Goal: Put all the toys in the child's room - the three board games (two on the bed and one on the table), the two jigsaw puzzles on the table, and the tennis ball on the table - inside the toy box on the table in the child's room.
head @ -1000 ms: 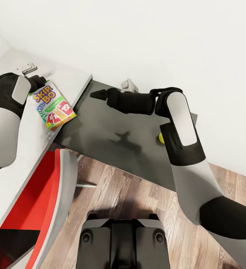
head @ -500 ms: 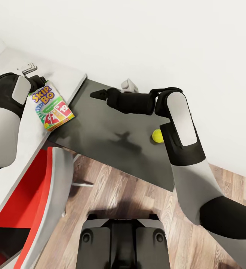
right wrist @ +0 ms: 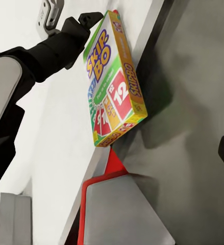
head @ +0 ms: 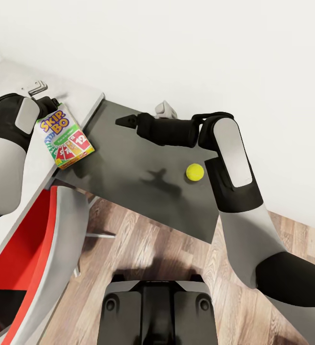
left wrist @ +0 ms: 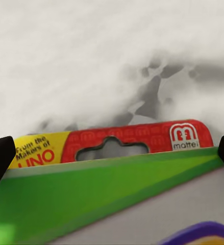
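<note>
My left gripper (head: 52, 106) is shut on the top edge of the orange-green Skip-Bo board game (head: 65, 139), which hangs tilted over the edge of the white table (head: 81, 96). The left wrist view looks down on the box's red hang tab (left wrist: 112, 148). In the right wrist view the box (right wrist: 112, 87) hangs from the left gripper (right wrist: 91, 20). My right gripper (head: 123, 120) stands open above a dark grey surface (head: 138, 163), a box-length right of the game. The tennis ball (head: 194, 171) rests on that surface beside my right forearm. Toy box, jigsaw puzzles and bed are out of view.
A red and grey chair (head: 28, 249) stands under the table edge at the lower left. A small metal bracket (head: 37, 87) is part of my left wrist. A white wall runs behind. Wood floor (head: 152, 249) and my base (head: 157, 311) lie below.
The whole view has shifted: table, chair and dark surface slid left in the picture, and the tennis ball came out from behind my right arm. Both arms kept their pose, the box still held.
</note>
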Robot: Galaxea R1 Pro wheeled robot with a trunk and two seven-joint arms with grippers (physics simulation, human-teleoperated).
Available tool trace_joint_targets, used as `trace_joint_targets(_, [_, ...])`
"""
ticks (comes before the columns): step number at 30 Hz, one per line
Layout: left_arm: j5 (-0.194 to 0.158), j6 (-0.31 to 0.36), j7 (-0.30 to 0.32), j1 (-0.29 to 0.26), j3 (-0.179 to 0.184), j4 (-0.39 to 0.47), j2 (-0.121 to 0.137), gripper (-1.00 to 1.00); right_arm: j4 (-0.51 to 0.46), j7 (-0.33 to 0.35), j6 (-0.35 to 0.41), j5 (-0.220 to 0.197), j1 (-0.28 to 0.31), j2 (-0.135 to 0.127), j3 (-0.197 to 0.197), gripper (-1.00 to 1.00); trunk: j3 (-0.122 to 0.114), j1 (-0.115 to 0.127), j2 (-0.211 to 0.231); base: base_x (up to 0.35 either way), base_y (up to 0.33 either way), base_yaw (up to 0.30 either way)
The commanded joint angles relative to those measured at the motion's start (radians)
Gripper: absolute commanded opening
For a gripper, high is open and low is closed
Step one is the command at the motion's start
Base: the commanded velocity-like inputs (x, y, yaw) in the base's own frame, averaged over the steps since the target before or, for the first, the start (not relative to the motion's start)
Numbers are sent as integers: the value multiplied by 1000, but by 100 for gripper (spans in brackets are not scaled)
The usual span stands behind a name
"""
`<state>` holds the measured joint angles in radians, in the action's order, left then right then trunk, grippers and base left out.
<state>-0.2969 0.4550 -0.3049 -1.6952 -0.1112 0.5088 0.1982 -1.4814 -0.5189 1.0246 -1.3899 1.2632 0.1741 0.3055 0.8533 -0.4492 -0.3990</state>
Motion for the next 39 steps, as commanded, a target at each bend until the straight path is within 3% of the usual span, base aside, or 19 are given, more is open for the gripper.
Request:
trace_joint_targets(1, [-24,2,-5,0,-1,-8,0,100,0,-10,2,-9,1,0,0,100,1,-1,-1,-4,-10,0])
trace_joint_targets(8, [-24,1,-5,0,-3,-4,1,100,0,-10,2,-9,1,0,0,100,1,-1,-1,-1,-3,0])
trace_joint_targets(18, [-24,-60,-7,0,-8,14,3,100,1,-10,2,-9,1,0,0,100,1,-1,-1,0,0,0])
trace_joint_targets(33, [-24,-55,-10,0,-13,59,3,100,3,-10,2,-9,1,0,0,100,1,-1,-1,0,0,0])
trace_joint_targets(39, [-28,-45,-8,0,-14,60,19,100,2,-10,2,-9,1,0,1,100,1,-1,-1,0,0,0])
